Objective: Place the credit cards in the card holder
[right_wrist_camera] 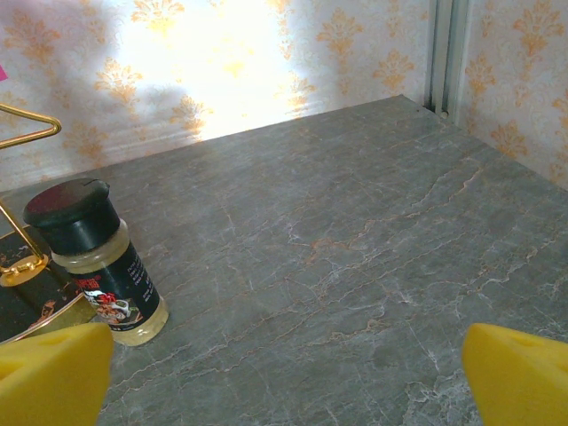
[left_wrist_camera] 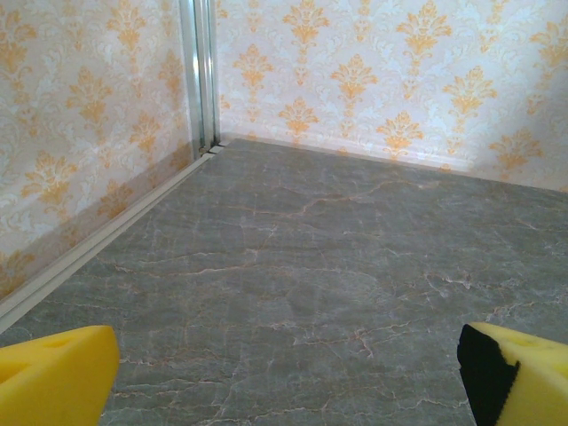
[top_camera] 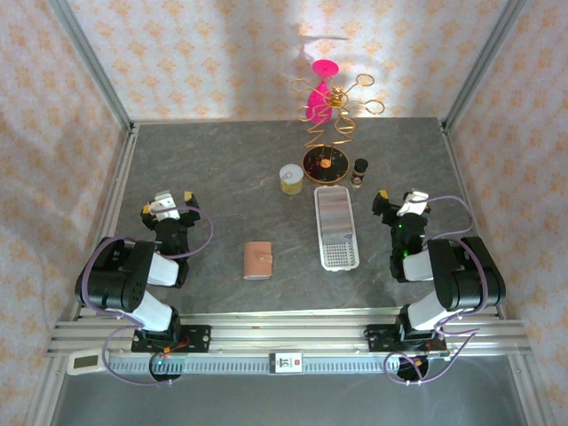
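The tan leather card holder [top_camera: 258, 261] lies closed on the grey marbled table [top_camera: 222, 177], near the front between the two arms. The credit cards are hidden from me. My left gripper [top_camera: 166, 206] rests at the left, well to the left of the holder. It is open, its yellow fingertips [left_wrist_camera: 53, 373] wide apart over bare table, with nothing between them [left_wrist_camera: 288, 377]. My right gripper [top_camera: 401, 202] rests at the right, also open [right_wrist_camera: 288, 373] and with nothing in it.
A long white perforated tray [top_camera: 336, 227] lies right of the holder. Behind it stand a whitish-lidded yellow jar [top_camera: 291, 178], a black-capped spice bottle [right_wrist_camera: 98, 262] and a gold wire stand [top_camera: 328, 115] on a round dark base. Patterned walls enclose three sides.
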`<state>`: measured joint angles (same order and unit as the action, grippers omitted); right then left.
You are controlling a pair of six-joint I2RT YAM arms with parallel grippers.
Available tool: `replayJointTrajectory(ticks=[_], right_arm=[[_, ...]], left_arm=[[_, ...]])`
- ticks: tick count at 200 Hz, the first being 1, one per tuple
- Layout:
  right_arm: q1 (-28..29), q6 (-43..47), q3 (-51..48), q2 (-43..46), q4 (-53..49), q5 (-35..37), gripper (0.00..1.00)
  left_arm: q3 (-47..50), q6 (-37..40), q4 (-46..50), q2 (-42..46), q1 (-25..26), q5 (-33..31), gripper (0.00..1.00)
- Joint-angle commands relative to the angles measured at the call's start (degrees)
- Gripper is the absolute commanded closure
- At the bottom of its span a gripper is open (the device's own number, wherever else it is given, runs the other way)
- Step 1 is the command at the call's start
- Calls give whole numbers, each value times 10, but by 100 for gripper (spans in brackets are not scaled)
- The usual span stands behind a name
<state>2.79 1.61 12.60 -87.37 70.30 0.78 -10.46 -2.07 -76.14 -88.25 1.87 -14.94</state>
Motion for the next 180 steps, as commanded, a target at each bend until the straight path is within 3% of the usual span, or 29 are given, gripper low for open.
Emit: replayJointTrajectory(ticks=[1,71,103,116,126,136,151,165,180], right_arm=[[-5,9,7,2,4,-2,0],[-4,9,2,9,7,0,0],[-1,6,-41,103,5,10,0],[0,-14,-31,183,-110,16,0],[0,-52,3,250,-252,39,0],[0,-93,34,290,-352,65,0],[-1,-187,67,344,-495,108,0],[-2,-310,80,388,-613,160,0],[-6,-325,74,433,-642,137,0]], left_arm=[[-8,-5,-20,1,-3,11,0],[-8,-3,-20,1,-2,17,0],[3,12,-23,27,13,-2,0],[6,32,12,78,41,-38,0],[-7,38,90,134,65,-64,0],[-40,-13,216,190,74,-78,1],[-104,-85,404,254,74,-21,1],[-118,-149,445,280,70,45,0],[-110,-205,439,301,63,114,0]])
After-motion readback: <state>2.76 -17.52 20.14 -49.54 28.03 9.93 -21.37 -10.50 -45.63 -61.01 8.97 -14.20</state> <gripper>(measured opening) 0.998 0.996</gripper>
